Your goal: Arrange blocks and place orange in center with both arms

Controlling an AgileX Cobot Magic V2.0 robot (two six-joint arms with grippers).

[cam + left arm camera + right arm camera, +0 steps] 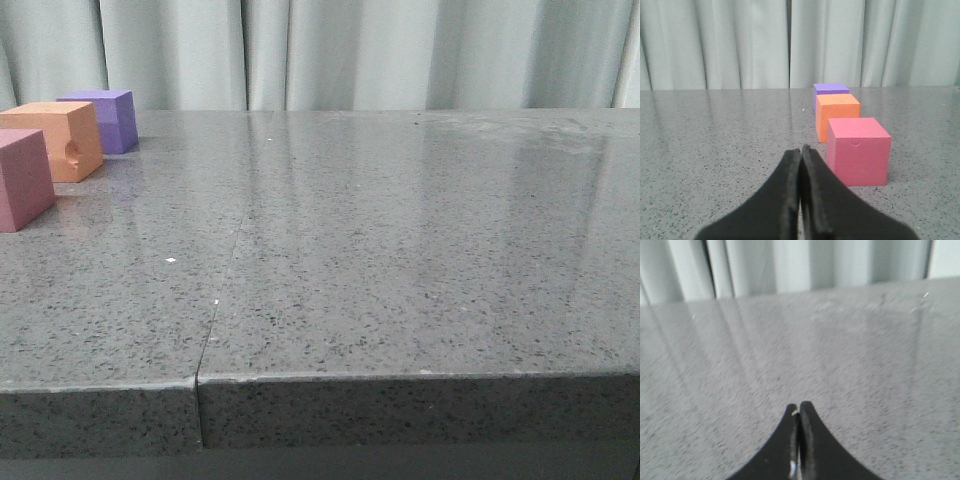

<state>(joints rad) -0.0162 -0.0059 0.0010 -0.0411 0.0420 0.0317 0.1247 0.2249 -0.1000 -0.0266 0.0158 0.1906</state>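
The left gripper [801, 150] had its jaws pressed together, nothing between them, hanging low over the table [400, 260] just short of the pink cube [858, 151]. The right gripper [799, 407] was likewise closed and empty, over bare stone with no cube in its view.

The three cubes sat in a line at the table's far left: the pink cube nearest, the orange cube [837, 115] behind it, the purple cube [830, 89] at the back. In the front view the orange cube [52, 138] showed its dent on the side face, between pink [22, 178] and purple [104, 119]. Whether neighbours touched could not be told.

Orange already lay between the other two, so the row looked arranged, or nearly; what remained was probably squaring it up or shifting it towards mid-table. To do that well, the left jaws would need to open wider than a cube before approaching, come down square to a pair of flat faces, and grip gently, since foam gives. The right arm was well apart from the cubes and would have a long reach across.
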